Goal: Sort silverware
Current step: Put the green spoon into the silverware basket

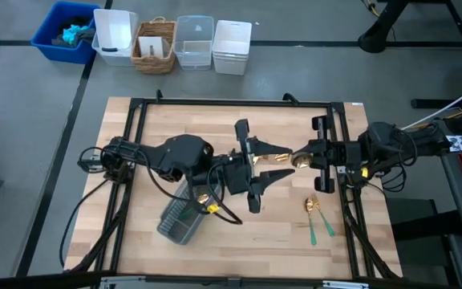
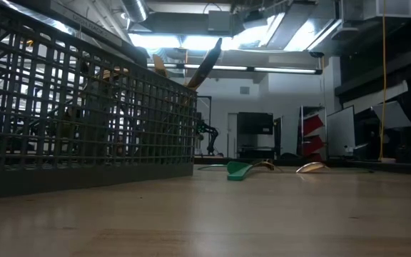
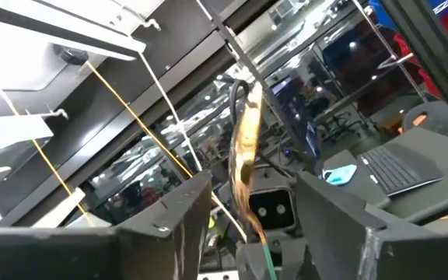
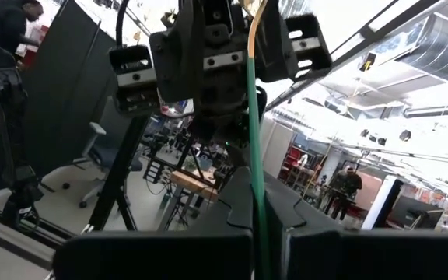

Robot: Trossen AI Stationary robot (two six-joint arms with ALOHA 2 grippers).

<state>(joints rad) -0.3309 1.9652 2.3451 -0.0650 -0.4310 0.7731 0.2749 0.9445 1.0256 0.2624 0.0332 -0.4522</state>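
One piece of silverware (image 1: 283,158) is up in the air between my two grippers. Its gold head (image 3: 245,148) points at my left gripper and its green handle (image 4: 251,117) runs back to my right gripper. I cannot tell if it is a spoon or a fork. My left gripper (image 1: 269,164) (image 3: 255,183) is open, with a finger on each side of the head and apart from it. My right gripper (image 1: 303,158) (image 4: 259,233) is shut on the handle. Two more pieces (image 1: 318,215) lie flat on the table near the right side. The grey mesh caddy (image 1: 179,218) (image 2: 84,107) stands under my left arm. My right gripper pinches the piece's green handle (image 4: 253,210) between its two fingers, near the handle's free end. The fingers come about level from the table's right side and lie along the piece. The piece is lifted clear of the table and sticks out toward my left gripper.
A black frame (image 1: 215,104) runs around the wooden table top. Beyond the far edge stand a blue bin (image 1: 64,30), white tubs (image 1: 233,46) and a wicker basket (image 1: 155,44). In the low view the two lying pieces (image 2: 262,168) show beyond the caddy.
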